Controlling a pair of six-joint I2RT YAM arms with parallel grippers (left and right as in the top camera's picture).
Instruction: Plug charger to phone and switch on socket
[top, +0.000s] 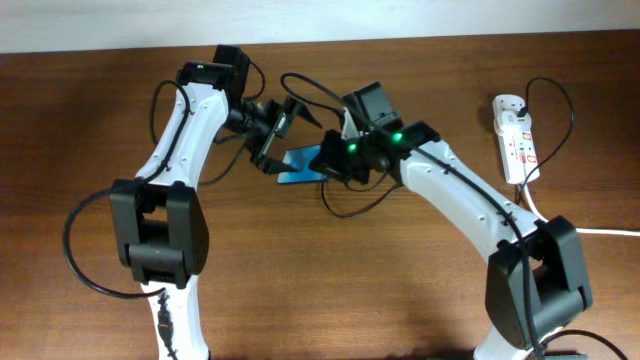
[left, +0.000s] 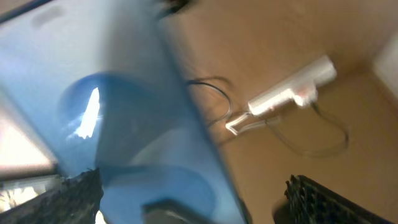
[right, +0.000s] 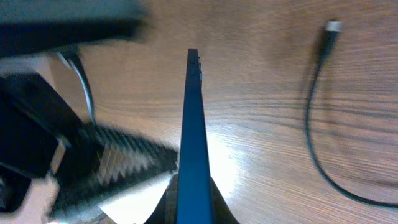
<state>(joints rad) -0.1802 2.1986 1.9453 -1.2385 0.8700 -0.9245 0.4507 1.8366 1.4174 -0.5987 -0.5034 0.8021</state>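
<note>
The phone (top: 300, 163), with its blue screen, is held above the table in the middle. My right gripper (top: 335, 165) is shut on its right end. In the right wrist view the phone (right: 194, 137) shows edge-on between the jaws (right: 194, 208). My left gripper (top: 275, 135) is open at the phone's left end. In the left wrist view, the blue screen (left: 124, 112) fills the space between its spread fingers (left: 193, 193). The charger's plug tip (right: 333, 26) lies free on the table, its thin black cable (top: 345, 212) looping under my right arm. The socket (top: 515, 140) lies far right.
The socket also shows in the left wrist view (left: 292, 93), blurred, with thin cable loops beside it. Its thick white cord (top: 600, 231) runs off the right edge. Both arm bases stand at the front of the wooden table (top: 80, 120).
</note>
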